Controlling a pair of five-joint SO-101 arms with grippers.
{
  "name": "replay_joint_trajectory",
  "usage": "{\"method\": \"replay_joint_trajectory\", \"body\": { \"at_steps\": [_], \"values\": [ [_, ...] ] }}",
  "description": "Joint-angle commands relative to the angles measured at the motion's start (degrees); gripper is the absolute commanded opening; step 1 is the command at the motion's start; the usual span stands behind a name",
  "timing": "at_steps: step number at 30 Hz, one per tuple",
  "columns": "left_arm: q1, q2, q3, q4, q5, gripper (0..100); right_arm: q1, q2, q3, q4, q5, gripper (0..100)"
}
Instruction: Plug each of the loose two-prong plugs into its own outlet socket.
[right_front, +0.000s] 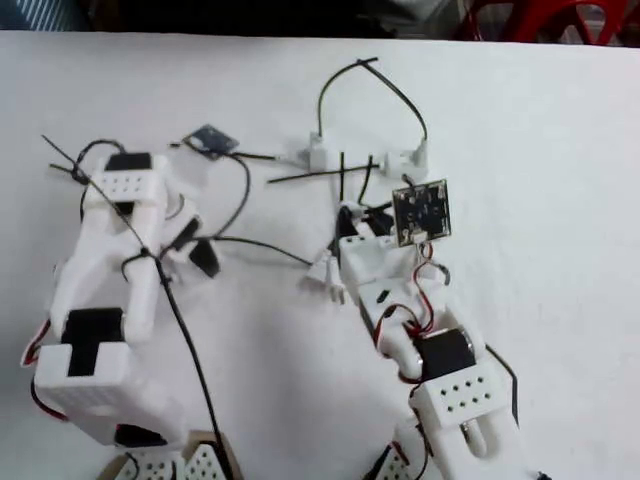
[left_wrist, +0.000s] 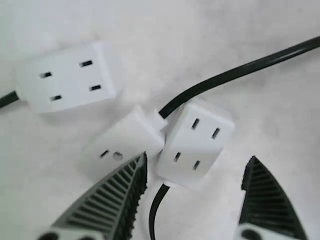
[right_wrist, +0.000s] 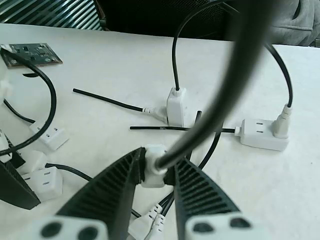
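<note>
My left gripper (left_wrist: 197, 161) is open and hangs low over the table, astride a white two-outlet socket block (left_wrist: 194, 142) on a black cord. A second white socket block (left_wrist: 70, 82) lies beyond it, and a third touches the first block. My right gripper (right_wrist: 156, 162) is shut on a white plug (right_wrist: 151, 175) whose black cord rises past the camera. Ahead of it stand an upright white socket (right_wrist: 176, 107) with a cord in its top and a flat socket (right_wrist: 260, 134) with a plug (right_wrist: 280, 122) in it. Two loose two-prong plugs (right_front: 326, 275) lie beside the right arm (right_front: 385, 275).
A small green circuit board (right_front: 210, 142) lies at the back left of the white table (right_front: 540, 120). Black cords loop across the middle (right_front: 240, 200). The left arm (right_front: 110, 260) takes up the left side. The right half of the table offers free room.
</note>
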Motion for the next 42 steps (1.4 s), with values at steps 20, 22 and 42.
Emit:
{"method": "replay_joint_trajectory", "body": {
  "at_steps": [20,22,42],
  "values": [
    [15.08,-0.66,8.09,-6.24,17.41,16,0.40,-1.10,-0.53,-1.10,0.18,1.8],
    [17.89,-0.66,8.18,-5.54,19.60,17,0.40,-1.10,-0.53,-1.10,0.18,1.8],
    [10.59,-27.30,6.59,4.40,14.51,32,0.40,-1.01,-0.44,-0.57,5.63,1.8]
  ]
}}
